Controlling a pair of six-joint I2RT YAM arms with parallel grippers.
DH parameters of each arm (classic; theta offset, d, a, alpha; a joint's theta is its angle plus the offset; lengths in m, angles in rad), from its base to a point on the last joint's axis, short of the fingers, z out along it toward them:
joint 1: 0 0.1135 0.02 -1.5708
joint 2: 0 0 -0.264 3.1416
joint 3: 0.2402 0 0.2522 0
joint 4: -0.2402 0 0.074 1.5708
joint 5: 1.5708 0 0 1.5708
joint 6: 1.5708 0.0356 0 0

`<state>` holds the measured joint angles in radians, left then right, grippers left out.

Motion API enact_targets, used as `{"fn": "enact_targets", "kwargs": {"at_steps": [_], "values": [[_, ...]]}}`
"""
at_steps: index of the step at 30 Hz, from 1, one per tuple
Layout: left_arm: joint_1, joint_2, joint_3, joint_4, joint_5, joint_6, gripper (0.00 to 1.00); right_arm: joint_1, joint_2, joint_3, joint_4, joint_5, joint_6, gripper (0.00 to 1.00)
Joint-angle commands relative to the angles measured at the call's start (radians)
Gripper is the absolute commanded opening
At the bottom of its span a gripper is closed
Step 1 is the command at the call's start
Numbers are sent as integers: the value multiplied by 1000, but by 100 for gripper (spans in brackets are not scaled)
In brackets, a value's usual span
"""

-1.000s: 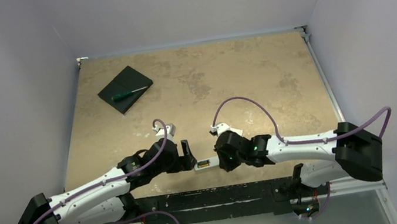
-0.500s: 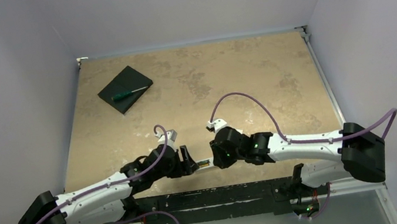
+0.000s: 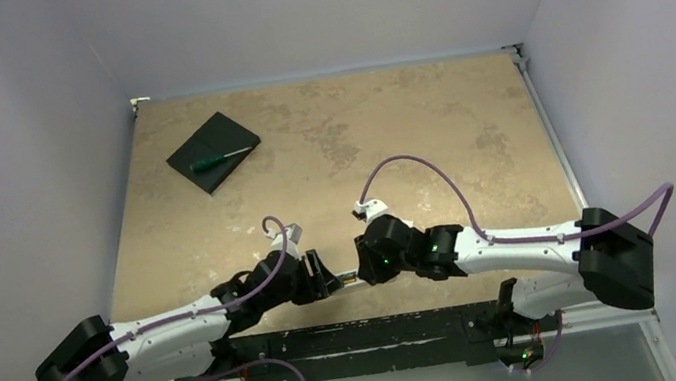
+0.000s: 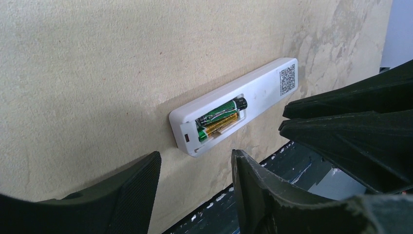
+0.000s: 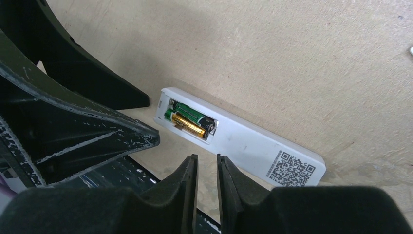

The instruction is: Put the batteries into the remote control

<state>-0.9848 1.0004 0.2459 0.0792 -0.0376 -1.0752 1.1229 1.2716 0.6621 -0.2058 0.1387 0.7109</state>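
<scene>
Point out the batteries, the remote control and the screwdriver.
batteries [image 4: 219, 117], left wrist view, middle of the pair in the compartment
remote control [image 4: 265, 88], left wrist view, plain white back
screwdriver [image 3: 203, 165], top external view, green handle

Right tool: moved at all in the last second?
Yes. In the top view the right tool has shifted left along the remote control, toward the left tool, narrowing the visible gap between them.
</scene>
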Motion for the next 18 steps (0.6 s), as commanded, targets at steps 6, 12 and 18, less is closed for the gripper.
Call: {"fn": "enact_targets", "kwargs": {"at_steps": [6,12,18], "values": [[8,26,-60,192,8,-44,51,-5,30,31,70,40,59,29],[14,43,-77,229,9,-52,46,-13,49,31,95,47,90,30],[15,52,-79,236,11,-54,40,-20,78,44,105,47,104,30]]}}
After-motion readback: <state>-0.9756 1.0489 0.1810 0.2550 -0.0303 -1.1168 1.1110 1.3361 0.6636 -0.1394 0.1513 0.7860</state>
